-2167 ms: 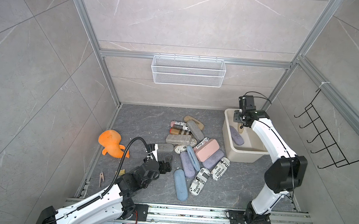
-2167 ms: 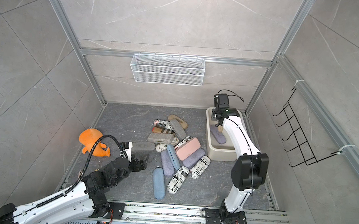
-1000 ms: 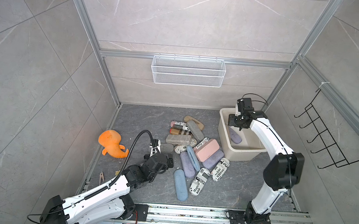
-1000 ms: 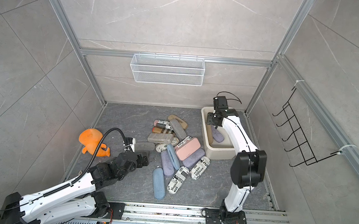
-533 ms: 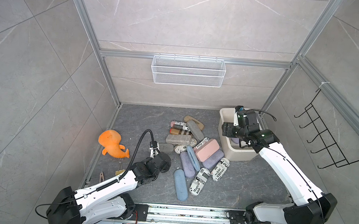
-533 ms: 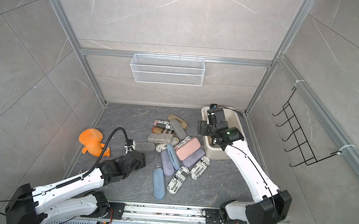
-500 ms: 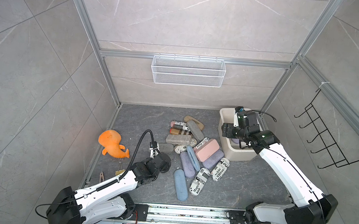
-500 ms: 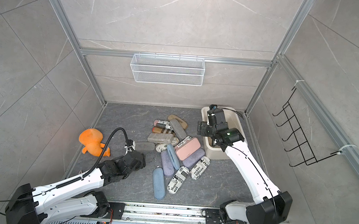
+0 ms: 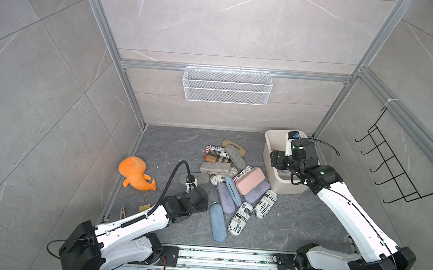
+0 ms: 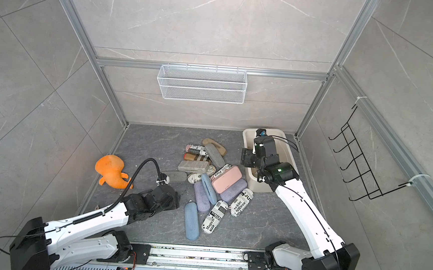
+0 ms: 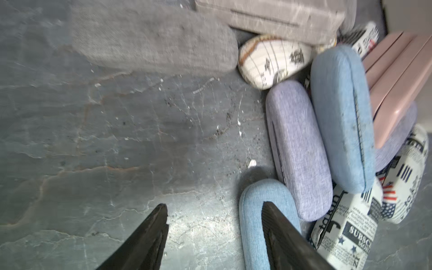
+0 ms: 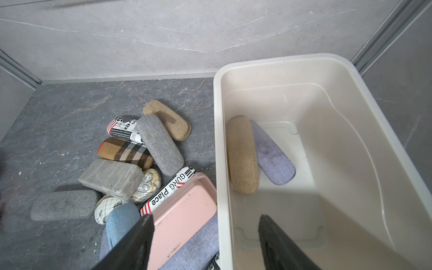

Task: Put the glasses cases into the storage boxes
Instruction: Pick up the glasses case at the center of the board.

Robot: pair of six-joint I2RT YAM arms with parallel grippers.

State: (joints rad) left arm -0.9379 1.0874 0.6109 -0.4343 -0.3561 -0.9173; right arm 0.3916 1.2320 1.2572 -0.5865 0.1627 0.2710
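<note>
Cases [image 9: 230, 183] lie heaped mid-frame; two sit in the tub [image 9: 271, 142] at right. Left gripper [image 11: 214, 210], lower left, jaws apart and empty, one finger over the blue case [image 11: 253, 210]: centre across its width before closing. Right gripper [image 12: 205, 224], apart and empty, straddles the tub rim.

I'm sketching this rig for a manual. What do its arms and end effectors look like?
Both arms have white link shells with black joint housings. The left end effector and right end effector have tapered black fingers. A black corrugated cable loops over the left wrist.
</note>
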